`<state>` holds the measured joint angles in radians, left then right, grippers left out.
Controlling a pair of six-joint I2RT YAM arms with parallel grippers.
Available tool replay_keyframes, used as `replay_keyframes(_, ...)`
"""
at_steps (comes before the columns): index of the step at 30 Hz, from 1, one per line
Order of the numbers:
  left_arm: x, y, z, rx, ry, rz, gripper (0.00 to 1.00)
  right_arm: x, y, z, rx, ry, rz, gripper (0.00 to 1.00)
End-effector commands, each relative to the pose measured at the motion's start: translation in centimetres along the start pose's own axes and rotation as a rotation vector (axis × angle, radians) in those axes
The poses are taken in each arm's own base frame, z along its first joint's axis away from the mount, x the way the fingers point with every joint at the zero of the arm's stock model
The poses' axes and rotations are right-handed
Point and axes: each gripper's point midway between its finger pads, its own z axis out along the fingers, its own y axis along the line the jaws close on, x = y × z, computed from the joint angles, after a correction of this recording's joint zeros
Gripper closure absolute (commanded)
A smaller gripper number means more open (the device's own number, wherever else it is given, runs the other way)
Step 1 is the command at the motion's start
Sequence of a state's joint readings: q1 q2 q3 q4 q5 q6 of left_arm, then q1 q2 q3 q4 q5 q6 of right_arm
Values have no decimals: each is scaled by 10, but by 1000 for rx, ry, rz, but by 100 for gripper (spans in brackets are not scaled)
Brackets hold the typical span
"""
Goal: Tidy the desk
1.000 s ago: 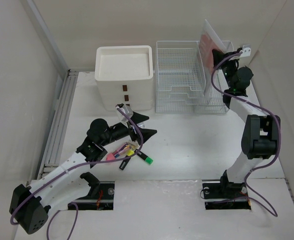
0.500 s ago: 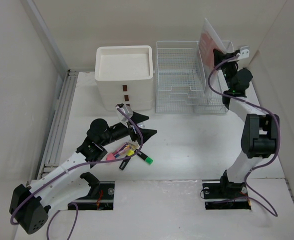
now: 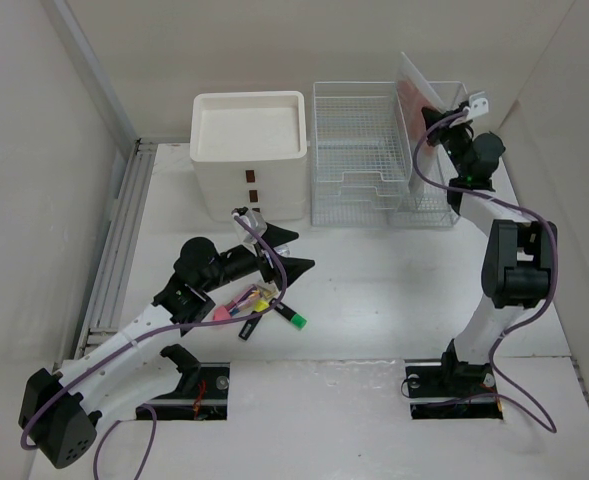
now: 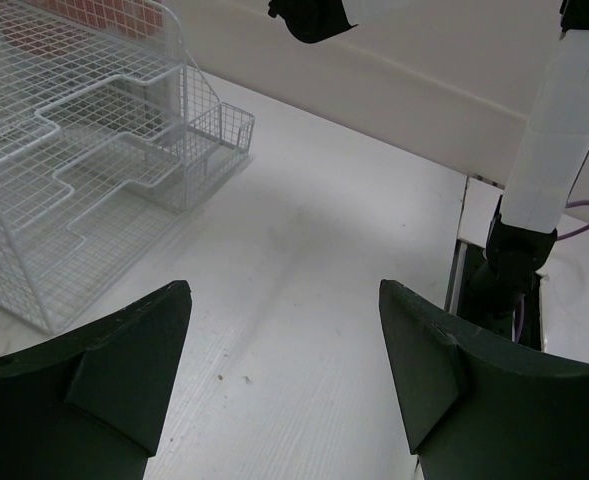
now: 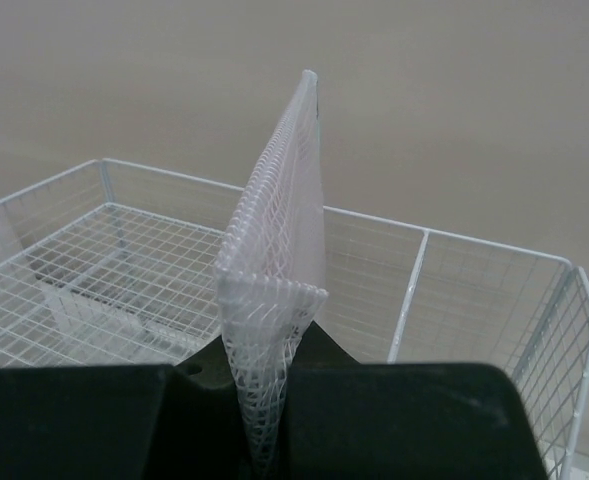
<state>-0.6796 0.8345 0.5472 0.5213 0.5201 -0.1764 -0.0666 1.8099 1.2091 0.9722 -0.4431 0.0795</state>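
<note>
The white desk (image 3: 394,280) holds a small pile of coloured pens and markers (image 3: 259,303) at the near left. My left gripper (image 3: 292,256) hovers well above and behind them, open and empty; in the left wrist view (image 4: 284,330) only bare desk (image 4: 304,250) lies between its fingers (image 4: 124,350). My right gripper (image 3: 438,106) is shut on a translucent mesh pouch (image 3: 412,85) with reddish contents. It holds the pouch upright on edge over the right end of the white wire-mesh rack (image 3: 369,150). In the right wrist view the pouch (image 5: 279,270) rises from the closed gripper (image 5: 264,420), with the rack (image 5: 454,280) behind.
A white drawer unit (image 3: 249,150) with brown handles stands at the back, left of the rack. The rack also shows in the left wrist view (image 4: 84,150), with the right arm's white link (image 4: 559,140) beyond. Beige walls enclose the desk.
My right gripper has lowered the pouch slightly over the rack's right end. The left arm and the pens have not moved.
</note>
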Motion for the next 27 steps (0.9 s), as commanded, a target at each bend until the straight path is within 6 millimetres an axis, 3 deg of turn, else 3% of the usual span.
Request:
replay_keyframes(1,-16,-8,1,37,-55,27,27,-15,-2,8,-49,-12,-59,100)
replay_keyframes(8,-16,-8,1,37,-55,27,27,-1,-1,7,-59,30,-38,100)
replay_keyframes(10,-16,-8,1,37,-55,27,27,5,0,5,-58,46,-29,82)
replay_keyframes(11,-16,-8,1,37,-55,27,27,7,0,4,-57,56,-24,67)
replay_keyframes(15,-16,-8,1,37,-55,27,27,8,3,2,-66,66,-19,37)
replay_keyframes(16,-16,-8,1,37,-55,27,27,2,3,2,-66,57,-24,21)
replay_keyframes(17,-19,-10,0,39,-62,32,27,1,5,-1,-66,62,-21,12)
replay_keyframes(19,-19,-10,0,39,-62,32,27,-5,7,-3,-66,55,-15,1)
replay_keyframes(20,-21,-11,-1,41,-70,36,27,-8,4,-8,-58,55,-19,0)
replay_keyframes(21,-21,-11,-1,41,-70,36,27,-28,6,-9,-60,23,-36,0)
replay_keyframes(25,-25,-10,-3,26,-83,30,27,-68,10,-24,-35,-8,-55,0)
replay_keyframes(27,-28,-11,-4,28,-91,34,27,-73,7,-30,12,30,-34,0)
